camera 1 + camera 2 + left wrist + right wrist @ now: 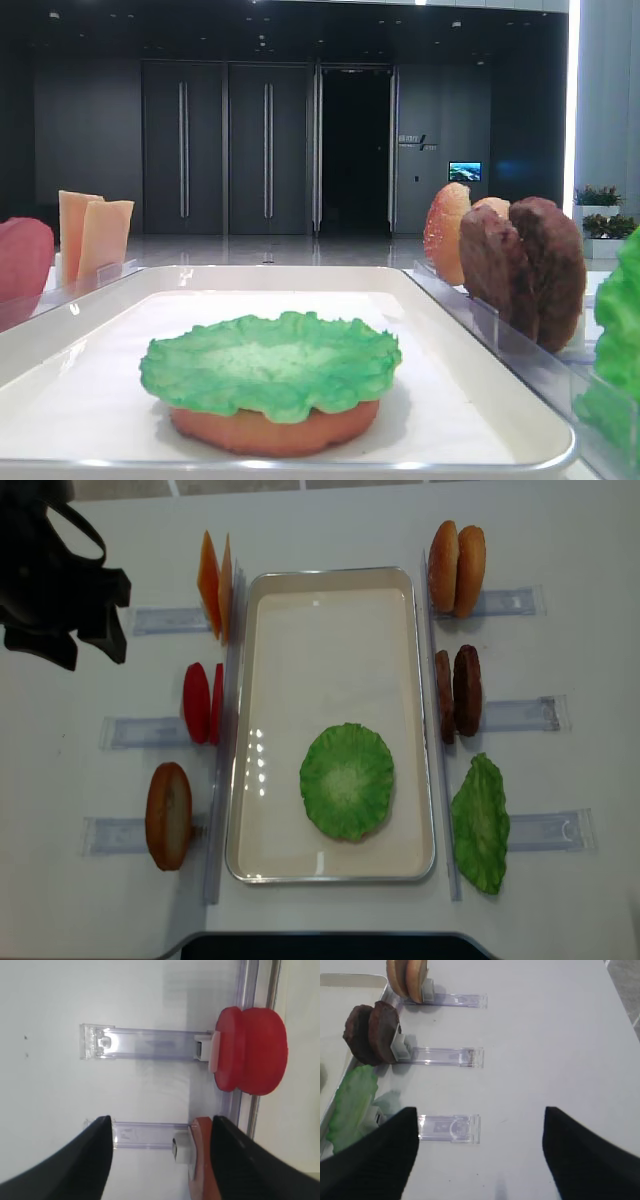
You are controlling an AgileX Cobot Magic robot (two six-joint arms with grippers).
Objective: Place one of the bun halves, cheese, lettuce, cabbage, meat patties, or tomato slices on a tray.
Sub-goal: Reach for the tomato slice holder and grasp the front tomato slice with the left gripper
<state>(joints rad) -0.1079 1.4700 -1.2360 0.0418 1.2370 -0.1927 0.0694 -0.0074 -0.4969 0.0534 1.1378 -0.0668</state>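
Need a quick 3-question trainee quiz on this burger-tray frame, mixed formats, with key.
1. True or false: the lettuce on the tray covers a bun half.
2. How many tomato slices stand in the holder left of the tray?
3. Multiple choice: the left tool is (A) shut on a tomato slice, (B) open and empty, (C) out of view.

Key: 1 true; 2 two; 3 B.

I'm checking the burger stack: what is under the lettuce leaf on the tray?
A bun half lies under the lettuce leaf on the tray. Only its edge shows; the leaf covers its top, so anything between them is hidden.
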